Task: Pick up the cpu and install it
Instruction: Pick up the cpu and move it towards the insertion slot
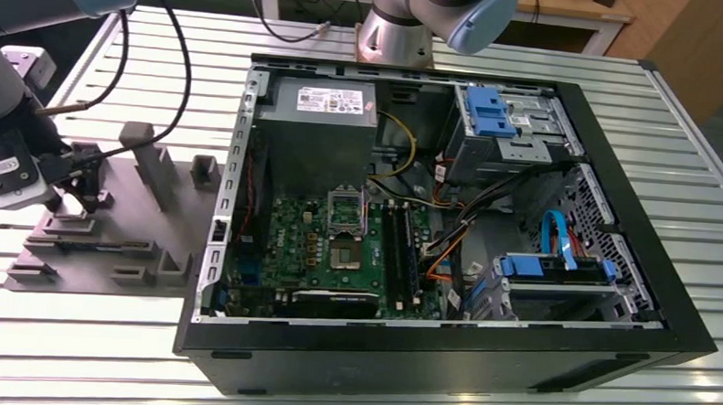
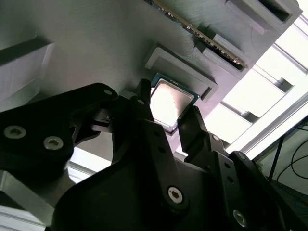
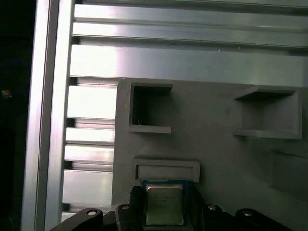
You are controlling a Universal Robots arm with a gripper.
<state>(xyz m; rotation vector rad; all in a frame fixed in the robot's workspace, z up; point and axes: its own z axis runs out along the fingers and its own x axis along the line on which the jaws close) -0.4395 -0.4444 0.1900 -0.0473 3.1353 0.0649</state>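
Black two-fingered gripper (image 2: 168, 114) has closed in on the small, flat, square cpu (image 2: 169, 100) with its silvery metal top and blue rim: in both wrist views one finger (image 2: 142, 107) lies against each of two opposite edges, so the chip (image 3: 164, 204) sits pinched between them with no gap showing. Whether it has left the surface beneath cannot be told. Just beyond the cpu stands a low rectangular raised grey rim (image 3: 166, 169), part of the flat matt-grey fixture plate (image 3: 211, 144) with its square pockets and upright blocks. That plate lies on a table of ribbed aluminium slats (image 3: 91, 101). In the exterior view the gripper (image 1: 79, 190) is down over the plate (image 1: 103, 251) at the exterior view's left, well apart from the open black computer case (image 1: 452, 362) lying on its side. Inside it lie the green motherboard (image 1: 290, 231), its silver socket frame (image 1: 343, 204), and farther back a grey box with a white label (image 1: 322, 118).
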